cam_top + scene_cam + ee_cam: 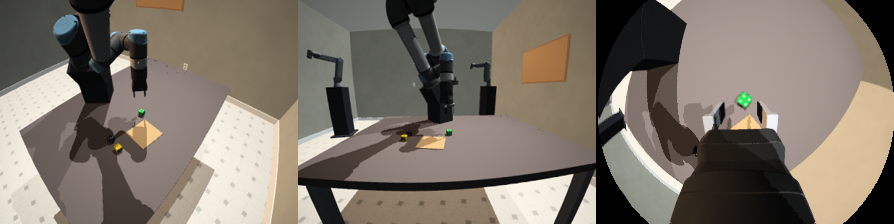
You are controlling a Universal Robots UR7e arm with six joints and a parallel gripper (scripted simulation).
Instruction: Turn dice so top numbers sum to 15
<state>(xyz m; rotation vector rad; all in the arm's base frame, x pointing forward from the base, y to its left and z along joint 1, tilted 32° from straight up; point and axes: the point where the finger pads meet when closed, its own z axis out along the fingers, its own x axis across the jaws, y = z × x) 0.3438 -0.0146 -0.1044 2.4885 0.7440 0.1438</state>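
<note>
My gripper [139,95] [449,109] [740,108] is open and empty, high above the table behind the mat. The green die [142,113] [449,132] [744,99] lies on the table just behind the mat, off it, with several white pips on top. The tan mat [153,134] [432,143] [747,122] lies flat with no die on it; my gripper body hides most of it in the wrist view. The black die [111,139] [409,133] and the yellow die [118,147] [404,138] lie on the table left of the mat. Their top numbers are too small to read.
The dark table [181,105] [486,159] carries the arm's black pedestal [95,87] at its back. Arm shadows fall across the left part of the table, the black and yellow dice and part of the mat. The black and yellow dice are close to each other.
</note>
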